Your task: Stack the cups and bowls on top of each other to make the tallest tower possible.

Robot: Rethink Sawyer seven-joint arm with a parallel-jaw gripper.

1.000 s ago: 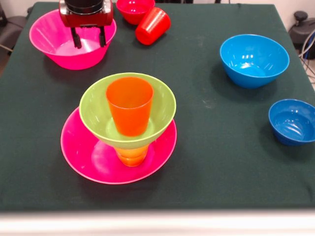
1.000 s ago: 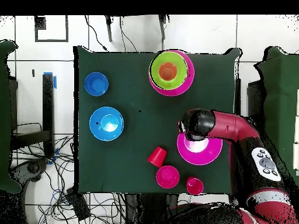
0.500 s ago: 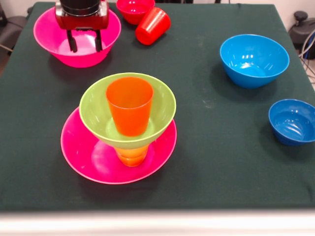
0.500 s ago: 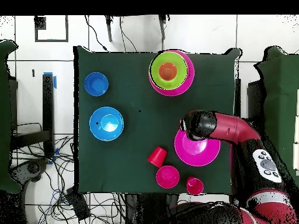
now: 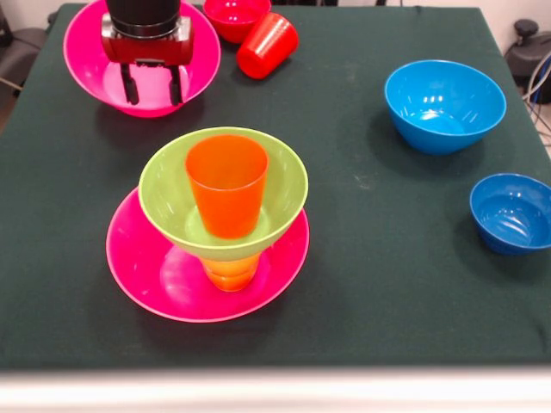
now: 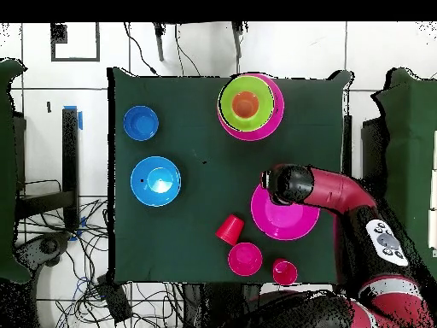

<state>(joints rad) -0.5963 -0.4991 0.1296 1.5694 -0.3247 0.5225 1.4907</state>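
The tower stands at the front left: a wide pink bowl [image 5: 155, 284], a yellow cup [image 5: 230, 274], a lime green bowl [image 5: 168, 185] and an orange cup [image 5: 226, 185] upright inside it; from overhead it is the tower [image 6: 247, 104]. A second large pink bowl [image 5: 90, 69] sits at the far left. My gripper [image 5: 153, 88] hangs over its inside, open, with its fingers [image 5: 129, 86] spread apart and pointing down. In the overhead view the gripper [image 6: 271, 181] is at the edge of that pink bowl [image 6: 290, 220].
A red cup [image 5: 267, 45] lies on its side beside a small red bowl [image 5: 234, 15]. A light blue bowl [image 5: 443, 103] and a small dark blue bowl [image 5: 512, 213] stand at the right. Overhead, another red cup [image 6: 284, 272] stands near the table edge.
The far pink bowl has shifted right and away from the front camera. The gripper has moved slightly right and lower over it. The tower has not moved.
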